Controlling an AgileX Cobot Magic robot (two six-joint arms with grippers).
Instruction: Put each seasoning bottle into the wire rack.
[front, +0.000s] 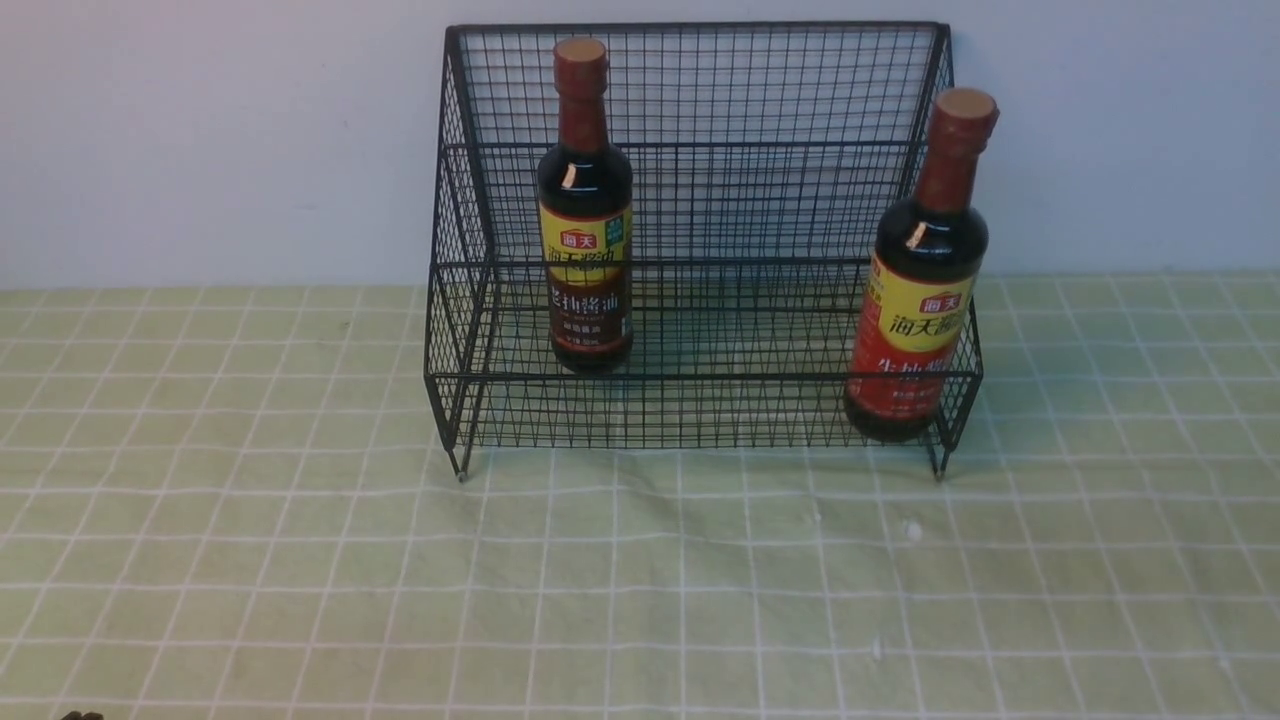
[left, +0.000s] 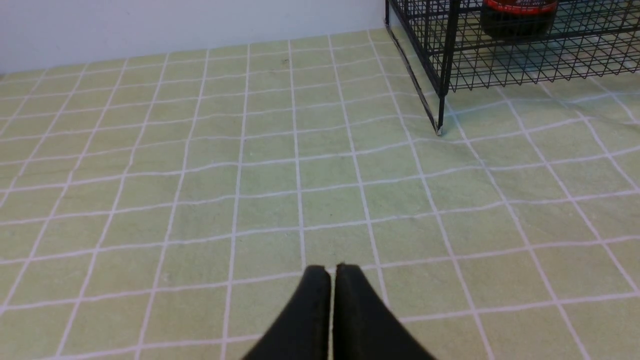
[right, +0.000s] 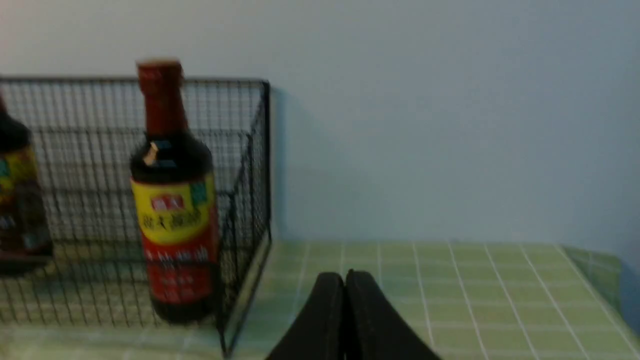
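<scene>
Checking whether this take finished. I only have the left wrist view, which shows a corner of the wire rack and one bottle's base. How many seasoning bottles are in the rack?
Observer: Two. In the front view both stand inside the wire rack: the brown-label bottle towards its left end, the red-label bottle at its right front corner.
Operator: Are both upright?
Observer: The brown-label bottle is. The red-label bottle is too.
Operator: Is the right hand holding anything?
Observer: No. The right hand is shut and empty, apart from the rack, over the green checked tablecloth.
</scene>
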